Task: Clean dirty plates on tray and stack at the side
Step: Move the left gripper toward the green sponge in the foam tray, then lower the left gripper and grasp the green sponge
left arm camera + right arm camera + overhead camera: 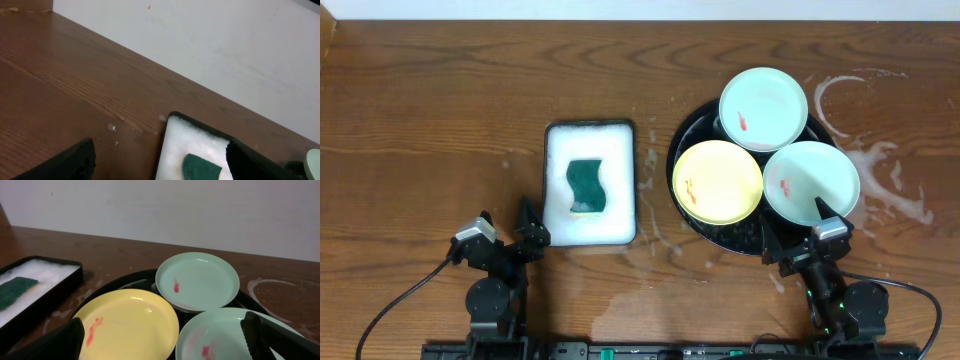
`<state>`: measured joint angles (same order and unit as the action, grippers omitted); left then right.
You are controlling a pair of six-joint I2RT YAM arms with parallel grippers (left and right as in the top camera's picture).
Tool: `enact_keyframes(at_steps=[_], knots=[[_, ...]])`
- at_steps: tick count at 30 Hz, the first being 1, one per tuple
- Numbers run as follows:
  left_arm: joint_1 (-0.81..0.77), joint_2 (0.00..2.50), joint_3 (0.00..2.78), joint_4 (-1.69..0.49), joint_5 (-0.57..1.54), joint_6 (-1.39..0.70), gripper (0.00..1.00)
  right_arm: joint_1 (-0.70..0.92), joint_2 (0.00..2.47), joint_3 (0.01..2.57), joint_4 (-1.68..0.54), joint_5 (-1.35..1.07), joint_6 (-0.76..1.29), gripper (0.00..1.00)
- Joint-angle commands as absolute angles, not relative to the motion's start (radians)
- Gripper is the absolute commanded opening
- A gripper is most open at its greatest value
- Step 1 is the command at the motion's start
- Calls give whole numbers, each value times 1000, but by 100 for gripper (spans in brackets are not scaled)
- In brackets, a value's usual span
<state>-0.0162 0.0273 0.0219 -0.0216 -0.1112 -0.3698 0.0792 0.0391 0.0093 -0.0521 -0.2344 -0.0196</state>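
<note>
Nothing done yet: three plates (717, 181) sit on the tray (692, 128), all red-smeared, none stacked beside it. Sponge (586, 186) untouched, left of tray. Left tool (507, 216) and right tool (796, 224) wide open, empty.

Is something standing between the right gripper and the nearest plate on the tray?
Nothing visible does. The right gripper, jaws open, hangs at the near edge of the mint plate on the black tray.

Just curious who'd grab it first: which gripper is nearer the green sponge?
Left. The left gripper sits at the foam tray's corner, close to the green sponge; the right gripper is across by the black tray.
</note>
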Motion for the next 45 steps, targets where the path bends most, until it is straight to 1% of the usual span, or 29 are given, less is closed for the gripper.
enact_keyframes(at_steps=[1,6,11,15,18,20,22,23,26,28,32,34,37,41,43,45], knots=[[-19,30,4,-60,-110,-389,84,86,42,6,-53,-233,-31,99],[-19,30,4,-49,229,-626,84,86,42,6,-53,-233,-31,99],[-19,30,4,-28,410,-774,84,86,42,6,-53,-233,-31,99],[-19,30,12,98,592,-744,84,86,42,6,-53,-233,-31,99],[-19,31,51,145,587,-721,84,86,42,6,-53,-233,-31,99],[-18,33,109,141,576,-643,84,86,42,6,-53,-233,-31,99],[-18,48,191,80,561,-548,85,86,42,6,-52,-233,-31,99],[-18,63,242,15,526,-516,85,86,42,6,-53,-233,-31,99],[-19,176,451,-299,324,-441,84,86,42,6,-53,-233,-31,99],[-19,287,572,-450,268,-400,84,86,42,6,-53,-233,-31,99],[-19,569,802,-729,271,-393,85,86,42,6,-53,-233,-31,99],[-19,761,932,-874,305,-393,85,86,42,6,-53,-233,-31,99],[-19,908,1006,-922,339,-398,84,86,42,6,-53,-233,-31,99],[-19,1032,1032,-908,419,-396,85,86,42,6,-53,-233,-31,99],[-19,1080,1047,-912,415,-376,85,86,42,6,-53,-233,-32,99],[-19,1138,1068,-929,360,-374,85,86,42,6,-53,-233,-31,99]])
